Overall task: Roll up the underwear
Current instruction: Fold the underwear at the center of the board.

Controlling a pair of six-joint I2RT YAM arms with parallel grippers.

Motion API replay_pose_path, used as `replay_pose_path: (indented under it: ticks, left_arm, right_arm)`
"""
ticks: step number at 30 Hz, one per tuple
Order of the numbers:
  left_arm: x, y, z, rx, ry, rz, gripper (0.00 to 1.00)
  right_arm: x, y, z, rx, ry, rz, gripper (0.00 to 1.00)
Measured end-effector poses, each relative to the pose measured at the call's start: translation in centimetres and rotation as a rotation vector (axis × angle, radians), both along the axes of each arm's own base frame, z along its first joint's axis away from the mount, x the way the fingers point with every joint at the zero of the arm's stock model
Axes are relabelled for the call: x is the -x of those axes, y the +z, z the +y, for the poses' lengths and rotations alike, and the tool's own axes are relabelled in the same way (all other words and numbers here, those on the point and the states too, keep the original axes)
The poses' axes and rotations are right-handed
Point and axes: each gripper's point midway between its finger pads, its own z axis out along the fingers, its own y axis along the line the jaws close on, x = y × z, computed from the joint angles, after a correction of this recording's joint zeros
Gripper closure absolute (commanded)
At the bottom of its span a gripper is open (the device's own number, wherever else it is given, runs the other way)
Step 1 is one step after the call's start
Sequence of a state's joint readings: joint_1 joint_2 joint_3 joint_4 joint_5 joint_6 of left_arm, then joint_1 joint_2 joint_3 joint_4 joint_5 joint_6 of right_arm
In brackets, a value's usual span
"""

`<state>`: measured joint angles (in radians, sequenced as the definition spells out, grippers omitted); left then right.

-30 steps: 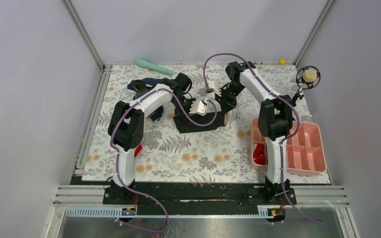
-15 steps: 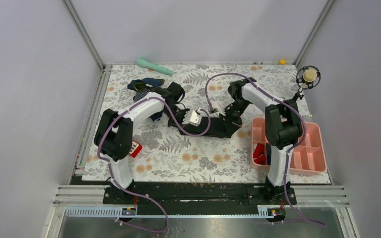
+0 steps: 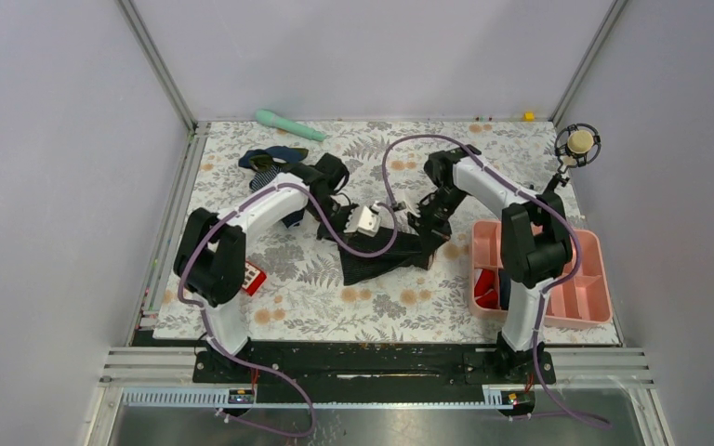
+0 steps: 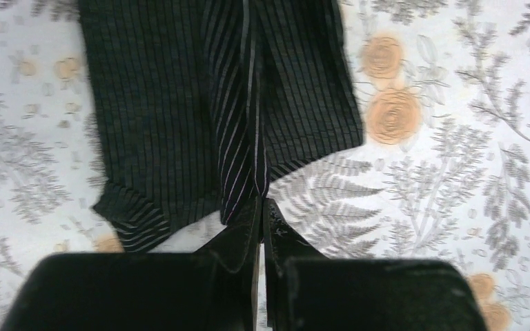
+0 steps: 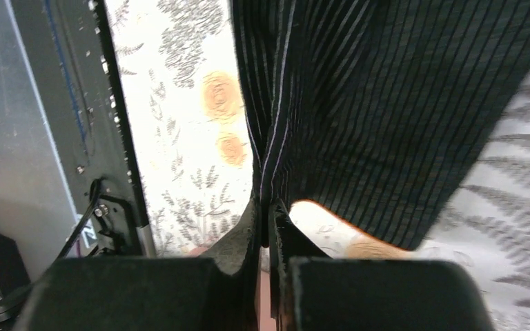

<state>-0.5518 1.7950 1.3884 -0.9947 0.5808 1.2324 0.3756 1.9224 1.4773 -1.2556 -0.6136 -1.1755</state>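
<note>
The black ribbed underwear [image 3: 378, 261] lies on the flower-print table cover [image 3: 335, 307], just toward 6 o'clock from the table's middle in the overhead view. Its far edge is lifted between the two arms.

The left gripper [image 4: 261, 207] has its jaws pressed together on a raised fold of the underwear [image 4: 159, 117]. From that pinch the cloth spreads flat toward 12 o'clock in the wrist view. The right gripper [image 5: 268, 207] likewise pinches a ridge of the fabric [image 5: 414, 96], jaws tight on it.

A pink divided tray [image 3: 576, 290] sits at 4 o'clock with a red cloth [image 3: 487, 284] in its near-left compartment. A small red keypad [image 3: 254, 277] lies at 8 o'clock, its markings too small to read. A navy striped garment [image 3: 268, 160] lies at 10 o'clock and a teal handle [image 3: 284, 124] at 11 o'clock.
</note>
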Motion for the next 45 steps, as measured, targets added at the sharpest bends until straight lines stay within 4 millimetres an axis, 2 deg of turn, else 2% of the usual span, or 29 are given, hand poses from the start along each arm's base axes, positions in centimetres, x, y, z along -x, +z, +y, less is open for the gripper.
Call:
replay_pose_path:
  ticks: [4,7,10,17,22,25,32,40,42,45]
  left_arm:
    - [-2.5,0.5,-0.7,0.017,0.007,-0.034,1.00]
    - [-3.3,0.4,-0.7,0.018,0.000,-0.042,1.00]
    - [-3.9,-0.1,-0.8,0.003,-0.006,-0.037,1.00]
    - [-7.7,-1.3,-1.6,-0.013,0.012,-0.061,1.00]
    - [-10.2,-1.5,-2.1,-0.022,0.017,-0.093,1.00]
    - [-10.9,-1.7,-2.3,-0.030,0.019,-0.103,1.00]
    - [-11.1,-2.9,-2.1,-0.057,0.021,-0.087,1.00]
    - [-10.8,-2.8,-2.2,-0.053,0.046,-0.065,1.00]
    - [-10.2,-2.4,-2.2,-0.039,0.046,-0.049,1.00]
    - [-7.8,-1.2,-2.0,-0.015,0.033,0.003,1.00]
  right_arm:
    - [-2.6,0.2,0.5,-0.004,-0.025,-0.020,1.00]
    - [-3.8,0.0,0.6,0.002,-0.045,-0.012,1.00]
    - [-4.5,-0.3,0.5,0.011,-0.062,0.004,1.00]
    - [-5.8,-0.6,0.0,0.028,-0.111,0.032,1.00]
    - [-7.2,-0.8,-0.7,0.053,-0.142,0.045,1.00]
    - [-7.8,-1.3,-1.0,0.069,-0.166,0.062,1.00]
    - [-8.8,-1.8,-1.2,0.085,-0.207,0.090,1.00]
    - [-8.9,-1.7,-1.1,0.088,-0.216,0.095,1.00]
    - [-8.5,-1.9,-1.2,0.091,-0.215,0.104,1.00]
    - [-7.2,-2.5,-1.7,0.102,-0.209,0.129,1.00]
